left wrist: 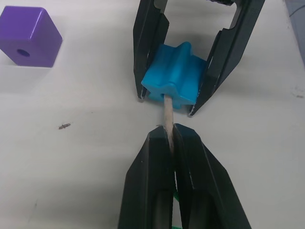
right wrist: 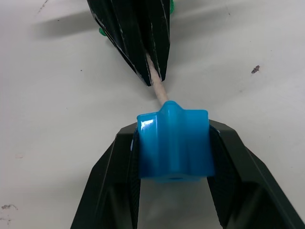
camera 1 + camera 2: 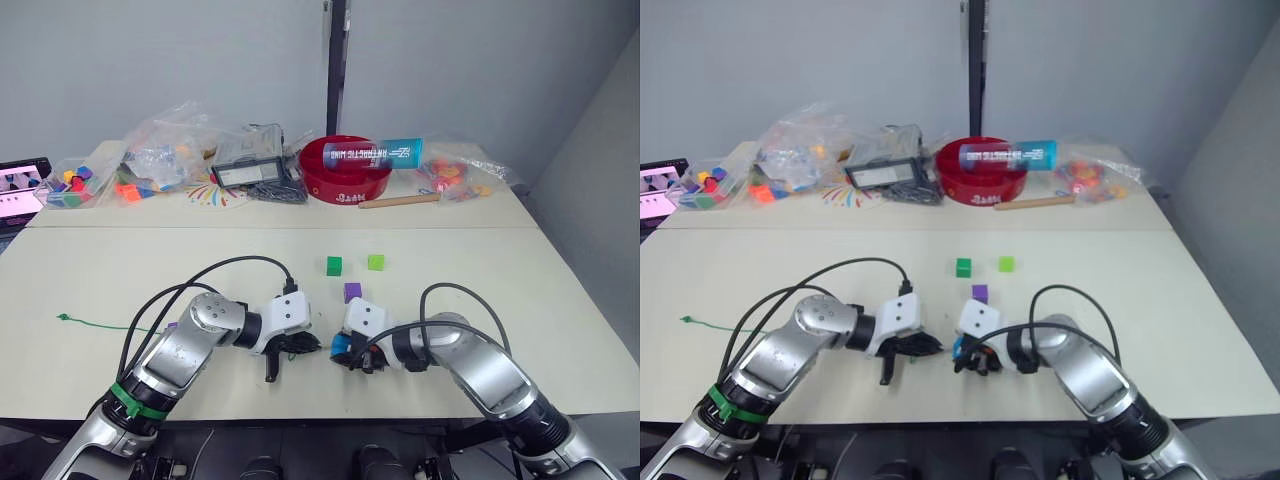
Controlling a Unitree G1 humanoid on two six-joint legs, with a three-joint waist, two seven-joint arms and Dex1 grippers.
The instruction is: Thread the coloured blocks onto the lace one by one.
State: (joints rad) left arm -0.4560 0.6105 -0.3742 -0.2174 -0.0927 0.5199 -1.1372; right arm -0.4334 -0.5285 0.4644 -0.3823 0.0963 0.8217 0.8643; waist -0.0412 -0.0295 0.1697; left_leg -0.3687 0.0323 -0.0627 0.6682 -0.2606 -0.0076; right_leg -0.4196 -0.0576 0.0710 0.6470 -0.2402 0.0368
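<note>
At table's near edge, left end effector pinching lace tip pointing into blue block, right end effector gripping it.

Blue block: ridged, glossy, clamped between the 2 fingers of the right gripper, low over the table. Lace: pale stiff tip pinched in the left gripper, its end entering the block's near face; thin green string trails off beyond the left arm to a knotted end. Beyond the right gripper lie 1 purple block, 1 dark green block and 1 light green block, apart, all flat on the table.
</note>
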